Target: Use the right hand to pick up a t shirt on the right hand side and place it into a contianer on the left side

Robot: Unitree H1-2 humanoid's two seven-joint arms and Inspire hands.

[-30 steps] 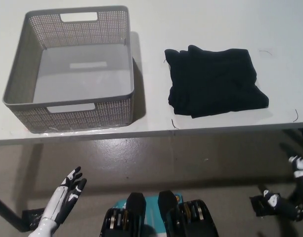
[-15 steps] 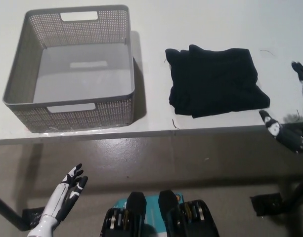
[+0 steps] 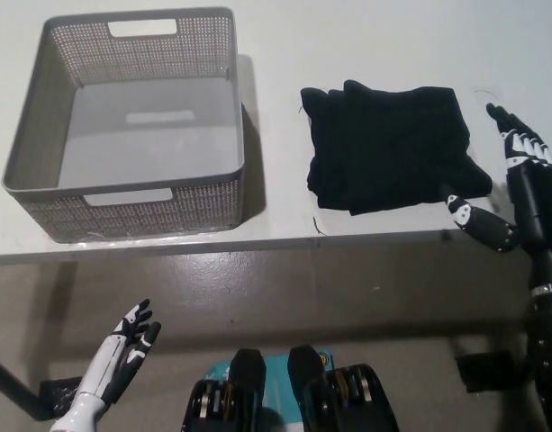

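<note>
White bench (image 3: 375, 36) carries grey perforated basket (image 3: 122, 121) at L, holding nothing. Black t-shirt (image 3: 393, 148) folded, rumpled, on bench R of basket. Right hand (image 3: 514, 193) spread wide, nothing held, just beside shirt's R edge. Left hand (image 3: 118, 360) low, open, idle.

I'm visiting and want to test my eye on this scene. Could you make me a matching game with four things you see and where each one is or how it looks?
Things:
1. basket
2. T-shirt
3. right hand
4. left hand

Descriptions:
A. black, folded, lying on the table's right part
B. white, open, low down below the table edge
C. grey, perforated, empty, on the table's left part
D. black, open, just right of the folded cloth

Pairs: 1-C, 2-A, 3-D, 4-B
</note>
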